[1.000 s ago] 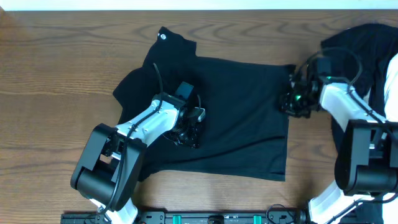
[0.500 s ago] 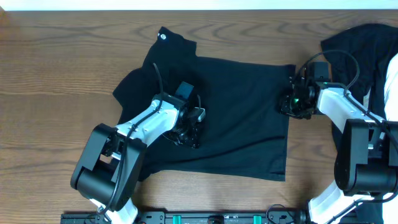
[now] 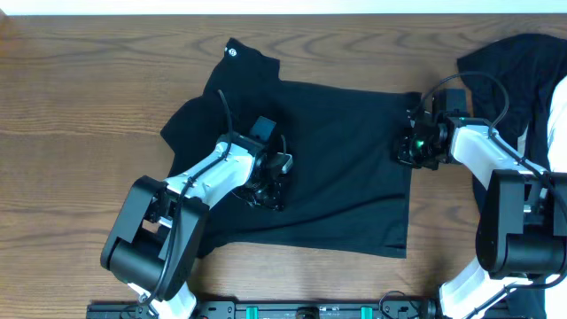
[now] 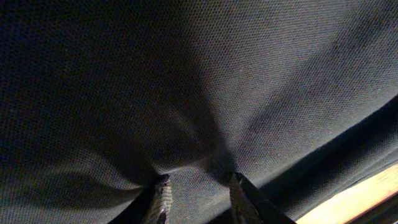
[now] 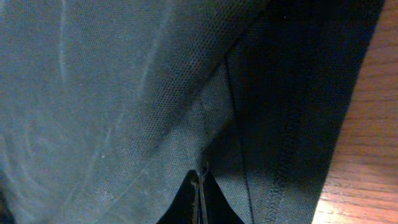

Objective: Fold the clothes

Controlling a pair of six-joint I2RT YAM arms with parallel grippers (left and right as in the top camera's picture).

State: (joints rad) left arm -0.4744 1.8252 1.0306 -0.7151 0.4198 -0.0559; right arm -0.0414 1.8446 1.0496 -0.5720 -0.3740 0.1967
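Note:
The clothes [image 3: 337, 151], a black garment with a tiny round white logo [image 3: 233, 50], lie spread on the wooden table [image 3: 80, 115]. My left gripper [image 3: 270, 190] presses into the garment's middle left. In the left wrist view its fingertips [image 4: 163, 193] stand a little apart with a pucker of the clothes [image 4: 205, 112] gathered between them. My right gripper [image 3: 409, 149] sits at the garment's right edge. Seen from the right wrist, the right gripper [image 5: 199, 182] is shut, with its tips on the clothes [image 5: 124, 93] just inside the stitched hem [image 5: 283, 155].
Another dark garment [image 3: 509, 62] is heaped at the far right, with something white [image 3: 558, 106] beside it. Bare wood [image 5: 367, 124] runs right of the hem. A black rail [image 3: 301, 310] lines the front edge.
The right gripper has edged slightly left onto the garment's edge and its jaws have closed. The left arm and the cloth under it have not moved.

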